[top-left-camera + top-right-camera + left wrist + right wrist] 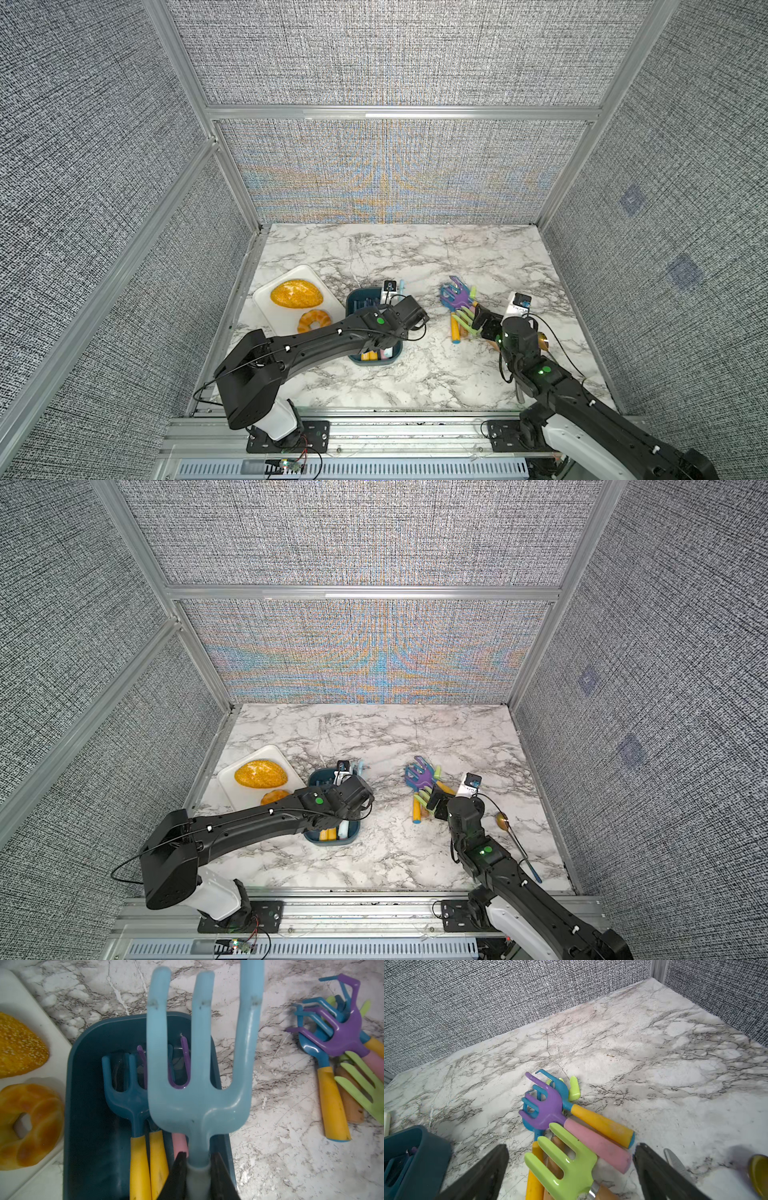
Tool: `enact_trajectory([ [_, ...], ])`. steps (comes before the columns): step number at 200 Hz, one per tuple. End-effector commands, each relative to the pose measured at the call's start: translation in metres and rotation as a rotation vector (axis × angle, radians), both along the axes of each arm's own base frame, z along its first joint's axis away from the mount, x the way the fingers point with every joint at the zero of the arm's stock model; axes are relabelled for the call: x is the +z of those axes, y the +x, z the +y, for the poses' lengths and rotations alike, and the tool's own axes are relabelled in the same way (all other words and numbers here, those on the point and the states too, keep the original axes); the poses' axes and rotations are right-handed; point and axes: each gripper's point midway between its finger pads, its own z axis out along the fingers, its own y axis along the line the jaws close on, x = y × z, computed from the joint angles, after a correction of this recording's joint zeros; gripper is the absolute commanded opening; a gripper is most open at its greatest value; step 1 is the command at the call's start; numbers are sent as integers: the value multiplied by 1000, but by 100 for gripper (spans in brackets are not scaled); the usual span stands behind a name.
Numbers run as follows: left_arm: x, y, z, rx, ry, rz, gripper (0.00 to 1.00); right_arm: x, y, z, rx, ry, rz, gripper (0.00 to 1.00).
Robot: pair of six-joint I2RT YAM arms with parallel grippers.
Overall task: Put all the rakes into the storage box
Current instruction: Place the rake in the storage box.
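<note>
Light blue plastic is what your left claw (198,1157) is clenched on. It grips the pale blue rake (199,1088) by its thin neck. You hold that rake above the dark teal storage box (87,1105), and its prongs reach past the box's far wall. A dark blue rake (124,1101) with a yellow handle lies inside the box.

Your right claw (572,1147) is spread wide and grips nothing. It points at a pile on the marble surface (654,1064), with a green rake (571,1167) and a purple rake (548,1109). A white tray (25,997) with bread (18,1047) sits beside the box.
</note>
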Motion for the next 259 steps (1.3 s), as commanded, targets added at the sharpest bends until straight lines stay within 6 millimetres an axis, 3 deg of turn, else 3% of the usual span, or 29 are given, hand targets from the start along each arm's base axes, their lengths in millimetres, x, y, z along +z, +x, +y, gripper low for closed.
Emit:
enact_trajectory([
  [1, -5, 7, 5, 52, 15, -5, 0, 10, 4, 3, 4, 22, -28, 99],
  [110, -50, 15, -2, 123, -30, 123, 1, 11, 5, 4, 10, 20, -24, 99],
  [121, -52, 15, -2, 128, -36, 137, 9, 10, 5, 5, 13, 19, -21, 99],
  [136, -52, 15, -3, 125, -49, 148, 26, 11, 5, 7, 28, 18, -21, 99],
  [172, -37, 14, -4, 107, -87, 126, 58, 10, 7, 15, 71, 0, -7, 99],
  [219, 3, 16, 0, 10, -101, 43, 80, 5, 11, 32, 169, -24, 22, 99],
  [259, 41, 26, 32, -61, 11, -70, 99, 7, 17, 37, 189, -52, 72, 98],
])
